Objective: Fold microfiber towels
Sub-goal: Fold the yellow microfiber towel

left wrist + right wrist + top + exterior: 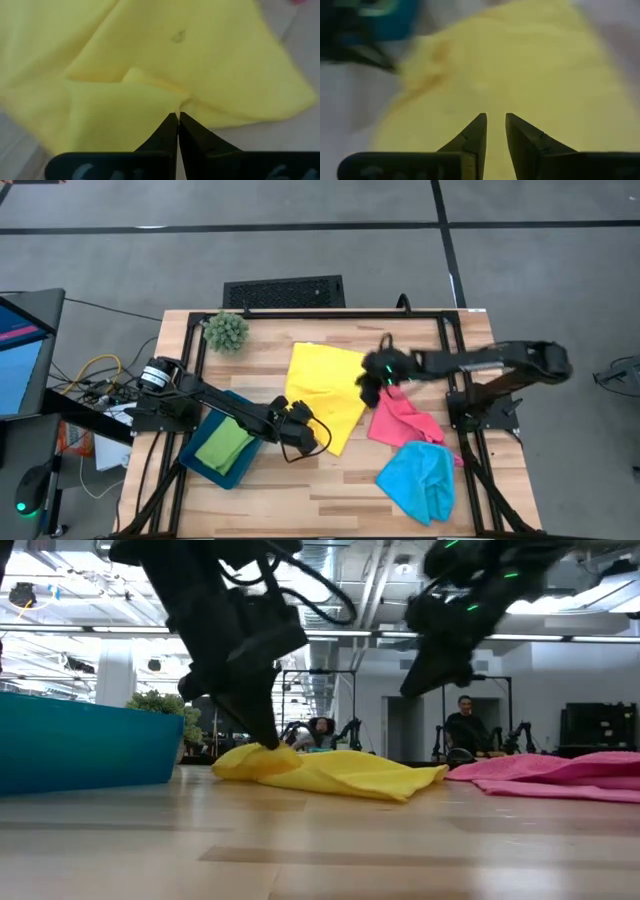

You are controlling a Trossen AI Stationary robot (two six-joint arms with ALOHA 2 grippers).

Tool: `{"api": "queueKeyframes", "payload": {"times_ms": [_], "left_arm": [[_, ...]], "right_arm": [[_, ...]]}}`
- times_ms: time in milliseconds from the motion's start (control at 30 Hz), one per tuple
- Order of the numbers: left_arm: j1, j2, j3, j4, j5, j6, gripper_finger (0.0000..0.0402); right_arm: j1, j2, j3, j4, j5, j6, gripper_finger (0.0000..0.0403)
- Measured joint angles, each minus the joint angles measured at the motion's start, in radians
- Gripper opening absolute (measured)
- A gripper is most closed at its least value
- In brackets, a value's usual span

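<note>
Left gripper pinches the yellow towel's near edge to start a fold, while right gripper hovers above, fingers narrowly parted.

Grey floor surrounding the work area, crossed by dark seam lines, with a black vent grille set just behind the light wooden table. To one side, a monitor with a blue screen and a tangle of yellow and black cables (partly hidden by framing). Seen level across the table, an open hall: ceiling ducts and pipes, long strip lights, a white pillar, a dark doorway frame, and two seated persons among further equipment.
</note>
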Motion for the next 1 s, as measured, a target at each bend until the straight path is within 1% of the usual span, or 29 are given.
{"api": "queueKeyframes", "payload": {"times_ms": [67, 133, 200, 267, 367, 533, 633, 733, 833, 1000], "left_arm": [[0.000, 0.000, 0.000, 0.035, 0.006, 0.032, 0.0000], [0.000, 0.001, 0.000, 0.058, 0.016, 0.062, 0.0000], [0.000, 0.001, 0.000, 0.093, 0.031, 0.090, 0.0000], [0.000, 0.001, 0.001, 0.119, 0.047, 0.108, 0.0000], [0.000, 0.001, 0.001, 0.126, 0.071, 0.129, 0.0000], [0.000, 0.001, 0.001, 0.120, 0.093, 0.153, 0.0000], [0.000, 0.001, 0.001, 0.122, 0.093, 0.171, 0.0000], [0.000, 0.001, 0.001, 0.122, 0.093, 0.187, 0.0000], [0.000, 0.001, 0.001, 0.123, 0.094, 0.197, 0.0000], [0.000, 0.001, 0.001, 0.128, 0.094, 0.197, 0.0000]], "right_arm": [[0.097, -0.034, -0.085, 0.120, 0.022, 0.066, 0.0097], [0.194, -0.026, -0.124, 0.219, 0.065, 0.113, 0.0099], [0.285, 0.017, -0.122, 0.265, 0.127, 0.122, 0.0104], [0.362, 0.081, -0.106, 0.275, 0.182, 0.119, 0.0112], [0.447, 0.192, -0.057, 0.295, 0.229, 0.113, 0.0133], [0.524, 0.343, 0.034, 0.294, 0.236, 0.145, 0.0174], [0.555, 0.419, 0.079, 0.293, 0.240, 0.172, 0.0187], [0.573, 0.486, 0.109, 0.286, 0.241, 0.176, 0.0191], [0.583, 0.534, 0.136, 0.261, 0.249, 0.213, 0.0187], [0.588, 0.576, 0.142, 0.265, 0.290, 0.247, 0.0175]]}}
